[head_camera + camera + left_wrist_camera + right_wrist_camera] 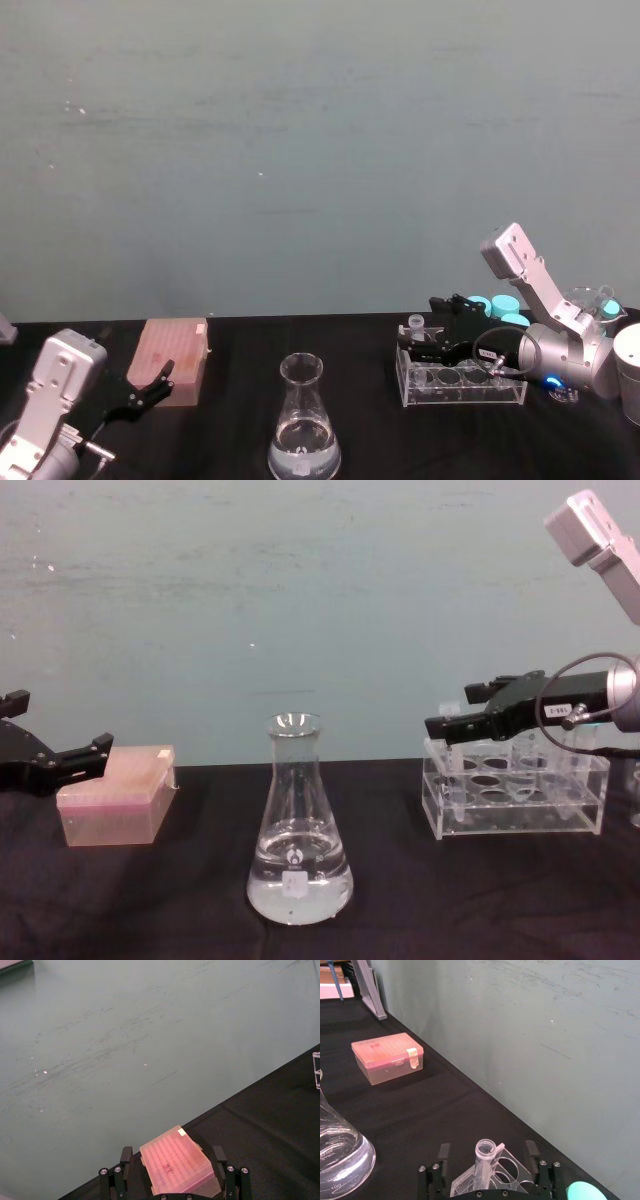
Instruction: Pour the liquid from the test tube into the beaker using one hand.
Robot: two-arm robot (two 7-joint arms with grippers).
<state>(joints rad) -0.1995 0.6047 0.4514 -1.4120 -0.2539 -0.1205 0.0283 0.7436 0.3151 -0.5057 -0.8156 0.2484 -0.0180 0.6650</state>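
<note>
The beaker (303,425), a clear conical flask with clear liquid (298,878) in its wide base, stands at the table's front centre, also beaker (298,830). The slim clear test tube (484,1160) stands upright in the left end of the acrylic rack (460,385); I cannot tell whether it holds liquid. My right gripper (487,1152) is open, with one finger on each side of the test tube (416,325) and apart from it. My left gripper (150,388) hangs open at the left, beside a pink box.
The pink tip box (115,795) lies left of the beaker, just ahead of the left gripper (171,1156). Teal-capped tubes (495,305) stand behind the rack. A glass funnel (590,300) and a white container (630,375) sit at the far right.
</note>
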